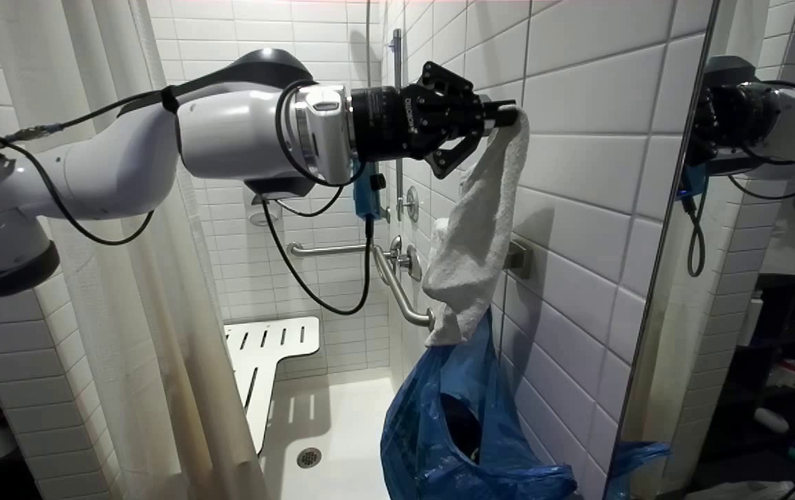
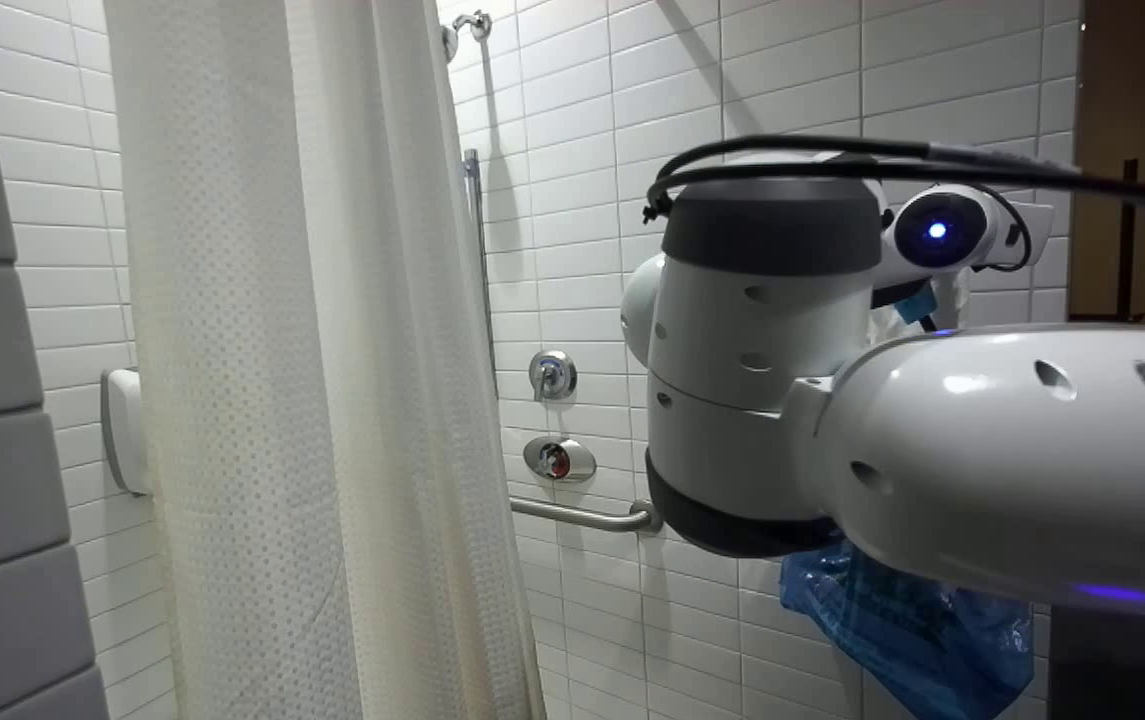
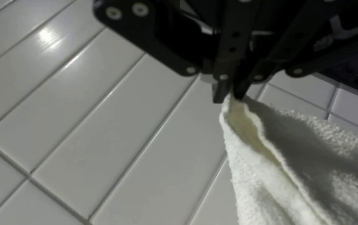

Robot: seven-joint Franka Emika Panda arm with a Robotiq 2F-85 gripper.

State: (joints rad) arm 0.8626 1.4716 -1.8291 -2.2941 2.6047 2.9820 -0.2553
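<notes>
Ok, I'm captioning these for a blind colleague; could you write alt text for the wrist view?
A black end effector at the top pinches one end of a white terry cloth, which widens in folds toward the lower right. Behind them is a glossy, pale tiled wall, seen at a slant.
</notes>
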